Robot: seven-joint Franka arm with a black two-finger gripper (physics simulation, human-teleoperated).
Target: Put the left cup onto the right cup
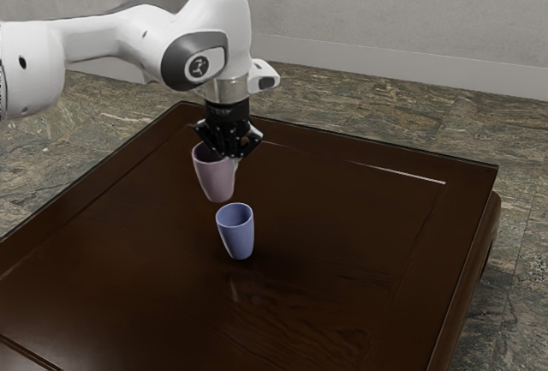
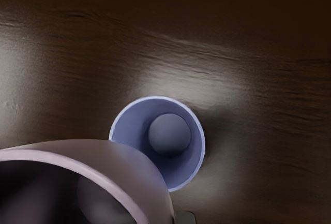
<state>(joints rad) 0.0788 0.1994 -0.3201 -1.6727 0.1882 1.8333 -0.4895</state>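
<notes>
A pale pink cup [image 1: 216,176] hangs in the air, held by its rim in my black gripper [image 1: 229,152], which is shut on it. Just below it and slightly toward the exterior view's right, a blue-violet cup [image 1: 235,230] stands upright on the dark wooden table [image 1: 360,242]. In the wrist view the pink cup [image 2: 77,182] is large and close under my hand, and the blue cup [image 2: 160,141] lies beyond its rim, mouth open toward the camera, partly covered by the pink cup.
The table has a raised rim [image 1: 467,217] around its top. A stone-patterned floor [image 1: 514,114] and a grey wall [image 1: 385,2] lie behind it.
</notes>
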